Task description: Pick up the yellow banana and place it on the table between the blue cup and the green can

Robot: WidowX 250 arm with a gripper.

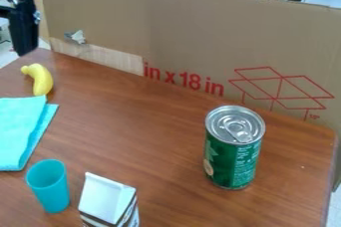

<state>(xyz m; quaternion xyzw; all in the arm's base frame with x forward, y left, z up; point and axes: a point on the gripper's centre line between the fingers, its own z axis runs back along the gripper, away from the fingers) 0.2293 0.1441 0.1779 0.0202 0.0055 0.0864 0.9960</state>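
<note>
You face a tall cardboard sheet with red print, standing along the far side of the wooden table. Your gripper hangs at the upper left, just in front of that sheet's left end; from this angle you can't make out how wide it stands or whether it has hold of anything. Below it in view, beyond the banana, lies a folded turquoise cloth. Well apart from it, down and to the right, stands a green can with a silver lid and pull tab. Farther below your gripper are a white carton with dark bands and, beside it, an upright teal cup.

Smallest, and nearest your gripper, is the yellow banana, just below it in view, its lower end at the cloth's edge; you can't tell whether they touch. Expect it to be light, probably firm plastic, a little slippery and hardly fragile. You'd best take it across the thick middle, square to its length, as the rounded ends could slide or roll away. It looks smooth and evenly yellow, gently curved, with a stubby knob at the upper end.
</note>
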